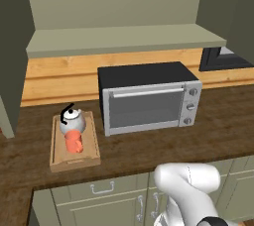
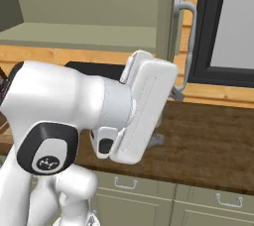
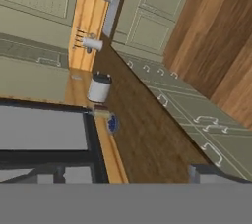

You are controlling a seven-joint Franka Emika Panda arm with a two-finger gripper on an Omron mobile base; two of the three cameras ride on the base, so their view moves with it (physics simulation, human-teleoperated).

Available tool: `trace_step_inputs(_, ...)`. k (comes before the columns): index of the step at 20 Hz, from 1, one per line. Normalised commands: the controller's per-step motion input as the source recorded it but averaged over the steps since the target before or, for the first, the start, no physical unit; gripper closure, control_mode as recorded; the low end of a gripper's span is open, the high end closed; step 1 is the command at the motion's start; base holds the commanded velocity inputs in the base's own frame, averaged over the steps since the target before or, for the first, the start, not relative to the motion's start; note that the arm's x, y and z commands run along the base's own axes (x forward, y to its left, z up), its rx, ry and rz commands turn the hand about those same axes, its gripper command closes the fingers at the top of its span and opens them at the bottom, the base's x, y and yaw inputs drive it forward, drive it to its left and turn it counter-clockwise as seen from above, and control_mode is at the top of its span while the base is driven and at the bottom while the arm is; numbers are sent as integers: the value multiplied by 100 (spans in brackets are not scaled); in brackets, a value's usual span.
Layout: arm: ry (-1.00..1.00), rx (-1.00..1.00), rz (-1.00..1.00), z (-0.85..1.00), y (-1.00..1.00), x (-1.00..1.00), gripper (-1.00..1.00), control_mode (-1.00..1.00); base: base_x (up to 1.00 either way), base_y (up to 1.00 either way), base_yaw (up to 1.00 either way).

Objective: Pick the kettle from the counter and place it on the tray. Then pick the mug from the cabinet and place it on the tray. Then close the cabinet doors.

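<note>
The light-wood tray [image 1: 59, 159] lies on the dark wood counter [image 1: 149, 145], left of the oven. On it stand the white-grey kettle [image 1: 72, 120] at the back and the orange-red mug [image 1: 74, 141] in front of it. The cabinet [image 1: 124, 39] above stands open, its pale shelf bare. One of the cabinet doors [image 1: 10, 96] hangs at the left edge. The other [image 2: 168, 17] shows edge-on, with its silver handle [image 2: 191, 31]. My gripper [image 2: 167, 117] is open with nothing in it, raised over the counter just below and left of that handle. Its fingertips [image 3: 216, 173] show apart in the hand view.
A silver and black toaster oven [image 1: 149, 98] stands mid-counter under the cabinet. A dark-framed window [image 2: 233, 22] is on the right. Grey-green drawers [image 1: 104, 188] run below the worktop. In the hand view a small white canister [image 3: 100, 86] stands further along the counter [image 3: 142, 134].
</note>
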Motion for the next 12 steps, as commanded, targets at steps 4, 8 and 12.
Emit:
trace_step_inputs(4, -1, 2, 6, 0, -39, 6, -100, -100, 0, 0, 0)
trace_step_inputs(8, 11, 0, 7, 0, -24, 41, -100, -100, 0, 0, 0)
trace_step_inputs(12, 15, -2, 9, 0, -22, 29, -100, -100, 0, 0, 0)
